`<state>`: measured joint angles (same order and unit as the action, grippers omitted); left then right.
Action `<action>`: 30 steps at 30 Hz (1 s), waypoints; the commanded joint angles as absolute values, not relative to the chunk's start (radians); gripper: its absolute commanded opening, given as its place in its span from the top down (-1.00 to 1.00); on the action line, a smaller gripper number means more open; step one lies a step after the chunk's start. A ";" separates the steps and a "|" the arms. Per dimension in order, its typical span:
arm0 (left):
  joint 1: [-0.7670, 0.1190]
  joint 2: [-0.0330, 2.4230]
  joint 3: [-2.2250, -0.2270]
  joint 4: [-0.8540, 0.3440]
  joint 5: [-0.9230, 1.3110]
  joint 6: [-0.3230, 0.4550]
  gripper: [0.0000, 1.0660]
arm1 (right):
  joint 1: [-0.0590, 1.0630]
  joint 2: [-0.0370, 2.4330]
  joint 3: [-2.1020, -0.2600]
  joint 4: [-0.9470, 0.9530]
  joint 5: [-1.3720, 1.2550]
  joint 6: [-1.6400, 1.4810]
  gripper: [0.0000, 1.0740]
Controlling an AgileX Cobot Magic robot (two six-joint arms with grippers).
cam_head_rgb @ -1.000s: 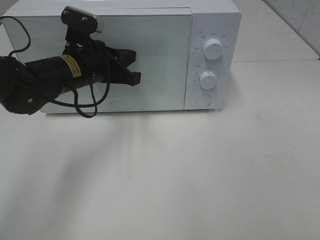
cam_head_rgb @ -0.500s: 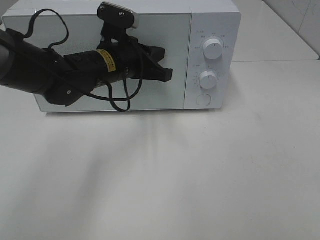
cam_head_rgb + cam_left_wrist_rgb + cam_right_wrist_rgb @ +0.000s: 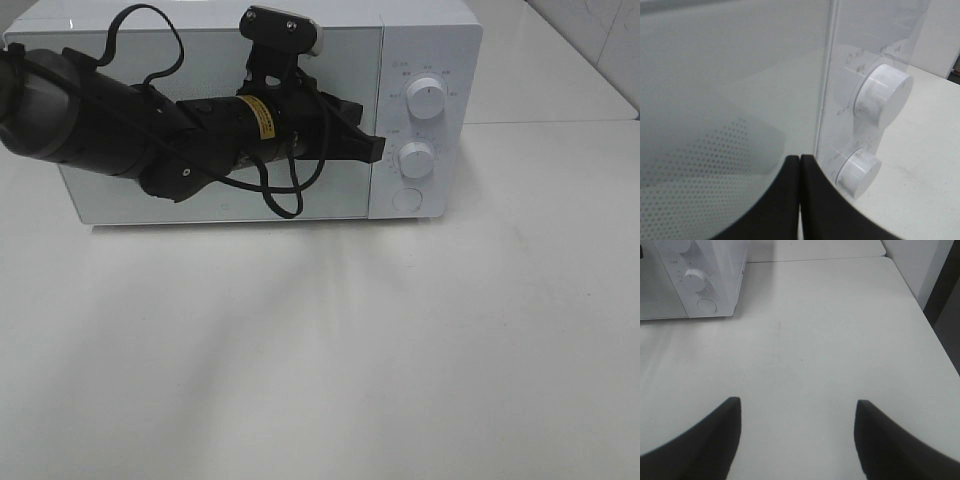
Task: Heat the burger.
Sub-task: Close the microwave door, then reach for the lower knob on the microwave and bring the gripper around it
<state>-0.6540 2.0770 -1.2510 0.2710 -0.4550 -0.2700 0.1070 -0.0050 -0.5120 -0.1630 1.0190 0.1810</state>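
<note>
White table [image 3: 400, 350]; closed left pincer [image 3: 376, 150] beside microwave dial [image 3: 416, 159], maybe touching.

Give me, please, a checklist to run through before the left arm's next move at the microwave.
1. Is the microwave door closed: ok.
2. Is the left gripper shut and empty: ok.
3. Is the left gripper on the lower knob: close beside it, contact cannot tell.
4. Is the burger inside: cannot tell, none is in view.
5. Is the right gripper open over the table, away from the microwave: ok.
</note>
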 commanded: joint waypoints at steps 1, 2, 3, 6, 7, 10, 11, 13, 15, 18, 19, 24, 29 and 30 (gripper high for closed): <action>-0.631 2.055 -1.290 0.247 -0.488 -0.240 1.00 | 0.108 -0.031 -0.509 -0.163 1.012 0.174 -0.18; -0.650 2.031 -1.282 0.247 -0.448 -0.240 1.00 | 0.108 -0.031 -0.509 -0.163 1.012 0.174 -0.18; -0.670 2.006 -1.268 0.249 -0.385 -0.240 1.00 | 0.108 -0.031 -0.509 -0.163 1.012 0.174 -0.18; -0.697 1.968 -1.249 0.251 -0.290 -0.240 0.70 | 0.108 -0.031 -0.509 -0.163 1.012 0.174 -0.18; -0.697 1.968 -1.249 0.251 -0.290 -0.240 0.70 | 0.108 -0.031 -0.509 -0.163 1.012 0.174 -0.18; -0.729 1.929 -1.237 0.251 -0.192 -0.240 0.11 | 0.108 -0.031 -0.509 -0.163 1.012 0.174 -0.18; -0.751 1.906 -1.237 0.249 -0.118 -0.240 -0.29 | 0.108 -0.031 -0.509 -0.163 1.012 0.174 -0.18; -0.763 1.897 -1.237 0.247 -0.077 -0.240 -0.50 | 0.108 -0.031 -0.509 -0.163 1.012 0.174 -0.18; -0.787 1.876 -1.237 0.247 0.009 -0.239 -0.66 | 0.108 -0.031 -0.509 -0.163 1.012 0.174 -0.18; -0.822 1.845 -1.237 0.247 0.147 -0.237 -0.68 | 0.108 -0.031 -0.509 -0.163 1.012 0.174 -0.18; -0.837 1.831 -1.237 0.248 0.239 -0.237 -0.68 | 0.108 -0.031 -0.509 -0.163 1.012 0.174 -0.18; -0.849 1.811 -1.237 0.240 0.390 -0.237 -0.68 | 0.108 -0.031 -0.509 -0.163 1.012 0.174 -0.18; -0.849 1.777 -1.237 0.175 0.662 -0.237 -0.68 | 0.108 -0.031 -0.509 -0.163 1.012 0.174 -0.18; -0.849 1.773 -1.237 0.174 0.699 -0.237 -0.68 | 0.108 -0.031 -0.509 -0.163 1.012 0.174 -0.18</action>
<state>-0.8440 1.7860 -1.2400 0.1930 0.6560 -0.2380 0.1070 -0.0050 -0.5120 -0.1630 1.0190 0.1810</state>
